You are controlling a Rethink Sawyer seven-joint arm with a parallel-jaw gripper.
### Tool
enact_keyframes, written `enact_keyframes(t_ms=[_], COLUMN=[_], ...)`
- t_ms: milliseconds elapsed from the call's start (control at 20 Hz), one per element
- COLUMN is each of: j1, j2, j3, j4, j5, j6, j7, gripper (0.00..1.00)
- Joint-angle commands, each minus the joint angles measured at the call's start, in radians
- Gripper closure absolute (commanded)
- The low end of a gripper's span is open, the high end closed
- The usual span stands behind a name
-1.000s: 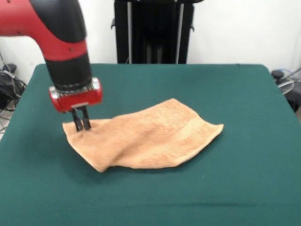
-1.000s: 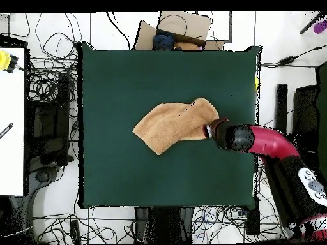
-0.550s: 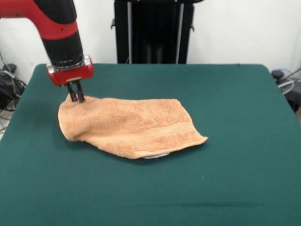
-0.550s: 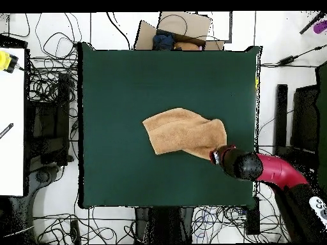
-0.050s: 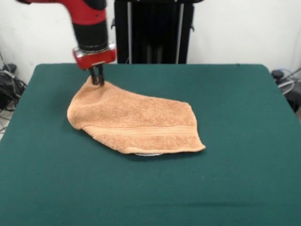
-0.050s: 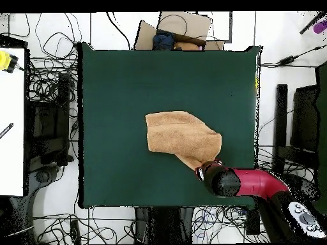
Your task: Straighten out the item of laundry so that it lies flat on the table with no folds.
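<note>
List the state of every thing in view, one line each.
towel: not flat; one corner pinched and lifted, the rest lying on the table, a white bit peeking from under its near edge.
claw: shut on the towel's corner.
table: green top, bearing the towel.

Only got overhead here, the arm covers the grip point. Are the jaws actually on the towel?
Observer: Yes. Front view shows the gripper with its jaws shut on one corner of the towel.
Operator: Corner down or lifted?
Observer: Lifted. It is pulled into a peak above the table, and the rest of the cloth slopes down from it.
Operator: Any fold left?
Observer: Looks like it. The towel's edge below the peak, at the front picture's left, is rounded as if rolled under.
</note>
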State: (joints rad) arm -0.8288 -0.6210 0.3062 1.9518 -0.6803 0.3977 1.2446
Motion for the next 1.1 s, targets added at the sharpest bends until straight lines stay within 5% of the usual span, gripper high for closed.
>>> enact_keyframes(t_ms=[50, 600, 1100], j1=[0.172, 0.317, 0.398], j2=[-0.135, -0.197, -0.233], j3=[-0.069, -0.148, -0.197], j4=[0.089, 0.059, 0.018], j5=[0.123, 0.305, 0.381], j6=[0.101, 0.236, 0.349], j7=[0.296, 0.265, 0.248], gripper=[1.00, 1.00, 1.00])
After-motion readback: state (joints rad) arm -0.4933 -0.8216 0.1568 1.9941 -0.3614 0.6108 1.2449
